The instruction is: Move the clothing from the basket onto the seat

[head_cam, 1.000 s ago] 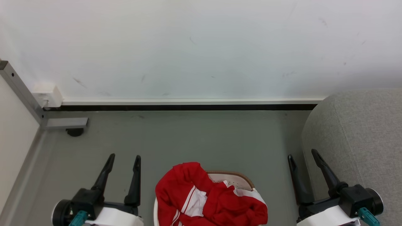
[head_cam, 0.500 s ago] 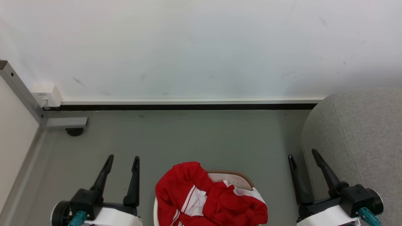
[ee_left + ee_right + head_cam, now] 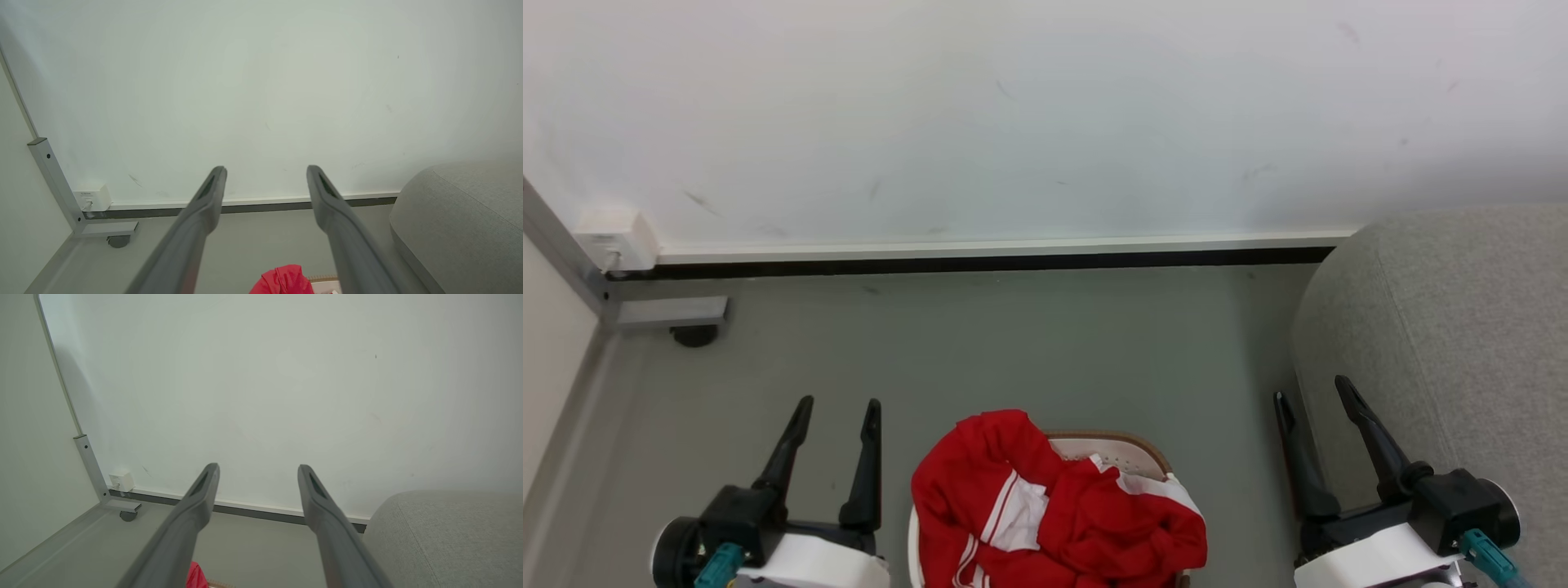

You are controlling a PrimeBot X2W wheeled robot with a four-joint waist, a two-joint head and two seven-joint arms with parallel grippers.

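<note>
Head view: both robot arms hang low over a grey floor [image 3: 1013, 343], each with its two dark fingers spread wide and empty. The left gripper [image 3: 840, 402] and the right gripper [image 3: 1311, 389] point toward the white wall [image 3: 1045, 122] ahead of them.

Between the two, back behind both sets of fingertips, the clothing [image 3: 1045, 514] lies heaped in the basket [image 3: 1112, 438]. It is bright red fabric with white panels and thin white stripes. It spills over the rim on the side facing the left gripper and covers most of the opening. A stretch of brown rim band and perforated white wall shows on the far side of the heap. Neither gripper touches the clothing or the basket, and a strip of floor lies between each gripper and them.

The seat [image 3: 1445, 327], a grey woven sofa with a rounded edge, rises just beside the right gripper on its outer side. That gripper's outer finger overlaps the sofa's edge, and whether it touches cannot be told.

Ahead of the left gripper and off to its outer side, well apart from it, a grey metal frame [image 3: 662, 310] on a dark caster [image 3: 694, 335] stands against the wall next to a small white box [image 3: 609, 239].

Left wrist view: a red fold of the clothing peeks up between the open fingers, below their tips, with the seat off to the right.
</note>
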